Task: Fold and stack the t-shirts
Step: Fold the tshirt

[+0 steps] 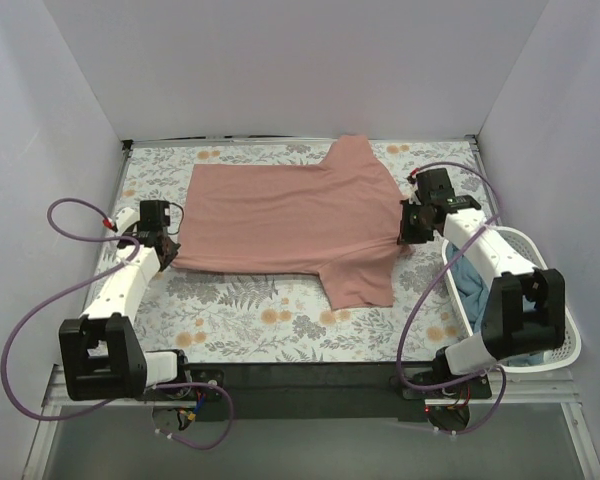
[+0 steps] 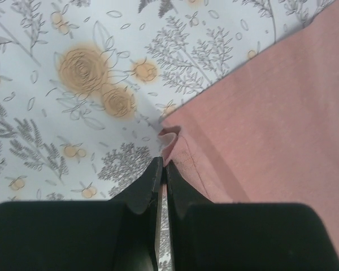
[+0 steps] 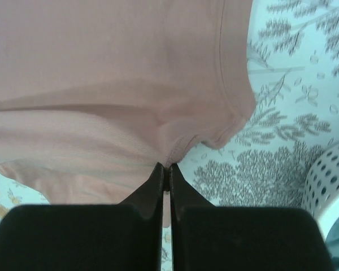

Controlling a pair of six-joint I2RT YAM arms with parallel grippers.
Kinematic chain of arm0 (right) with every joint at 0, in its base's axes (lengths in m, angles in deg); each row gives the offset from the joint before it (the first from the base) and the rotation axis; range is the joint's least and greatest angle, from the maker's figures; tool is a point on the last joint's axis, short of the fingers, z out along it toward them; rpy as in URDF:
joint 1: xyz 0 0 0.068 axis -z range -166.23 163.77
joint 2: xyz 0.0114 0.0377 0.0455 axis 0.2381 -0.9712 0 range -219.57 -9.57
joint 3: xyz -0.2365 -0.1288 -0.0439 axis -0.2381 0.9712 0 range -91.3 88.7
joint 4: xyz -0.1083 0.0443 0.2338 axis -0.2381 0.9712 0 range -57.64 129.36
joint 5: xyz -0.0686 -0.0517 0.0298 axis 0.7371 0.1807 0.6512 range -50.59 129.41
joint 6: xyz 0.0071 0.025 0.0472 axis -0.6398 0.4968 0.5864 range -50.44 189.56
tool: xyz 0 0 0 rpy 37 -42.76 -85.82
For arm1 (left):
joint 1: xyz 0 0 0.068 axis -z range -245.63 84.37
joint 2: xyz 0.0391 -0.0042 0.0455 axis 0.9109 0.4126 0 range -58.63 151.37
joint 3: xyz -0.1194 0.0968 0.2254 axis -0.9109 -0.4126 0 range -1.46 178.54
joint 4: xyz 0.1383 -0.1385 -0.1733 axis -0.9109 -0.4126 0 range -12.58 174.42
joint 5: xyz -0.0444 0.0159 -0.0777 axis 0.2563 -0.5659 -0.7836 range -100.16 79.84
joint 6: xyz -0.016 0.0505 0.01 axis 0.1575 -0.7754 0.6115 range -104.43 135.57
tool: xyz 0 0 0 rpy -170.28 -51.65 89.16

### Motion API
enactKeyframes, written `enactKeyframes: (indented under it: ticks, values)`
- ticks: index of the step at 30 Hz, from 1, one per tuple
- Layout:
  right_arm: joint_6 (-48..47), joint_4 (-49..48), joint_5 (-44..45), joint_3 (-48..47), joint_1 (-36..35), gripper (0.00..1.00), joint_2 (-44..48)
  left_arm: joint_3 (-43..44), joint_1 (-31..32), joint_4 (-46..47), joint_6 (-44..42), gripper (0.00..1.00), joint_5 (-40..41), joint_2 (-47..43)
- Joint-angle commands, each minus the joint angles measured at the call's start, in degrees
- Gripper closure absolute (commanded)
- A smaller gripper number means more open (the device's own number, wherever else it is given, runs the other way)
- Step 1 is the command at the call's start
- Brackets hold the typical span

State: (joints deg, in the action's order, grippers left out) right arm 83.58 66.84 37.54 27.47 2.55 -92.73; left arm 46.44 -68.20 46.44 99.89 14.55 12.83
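Top external view, left to right: left gripper (image 1: 167,256) is pinched closed on the hem corner of the pink t-shirt (image 1: 280,215). The right gripper (image 1: 408,238) is likewise closed on a small bunch of fabric at the shirt's opposite edge, by the lower sleeve. I judge both holds thin: little cloth sits between the fingers, so an uneven pull could slip a corner free or drag the floral cloth (image 1: 250,310) into wrinkles. The shirt lies spread across the middle of the bench, no print showing, sleeves out at upper and lower right, lightly creased. The teal t-shirt (image 1: 470,285) lies crumpled in the white basket (image 1: 572,345), far right.
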Motion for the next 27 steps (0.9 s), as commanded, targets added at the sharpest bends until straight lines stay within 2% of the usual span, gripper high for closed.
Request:
enactKeyframes:
  ticks: [1, 12, 21, 27]
  values:
    - [-2.6, 0.5, 0.6, -7.9, 0.9, 0.99, -4.1, 3.8, -0.2, 4.9, -0.8, 1.0, 1.4, 3.3]
    - [-4.7, 1.1, -0.9, -21.5, 3.3, 0.99, -19.0, 12.1, -0.2, 10.4, -0.6, 1.0, 2.4, 18.9]
    - [-4.3, 0.6, -1.6, -23.9, 5.3, 0.99, -25.6, 13.4, -0.2, 13.6, -1.1, 1.0, 1.3, 25.3]
    - [-3.7, -1.4, -1.7, -22.7, 5.5, 0.92, -27.2, 12.5, -0.3, 18.8, -3.7, 0.95, -0.7, 26.5]
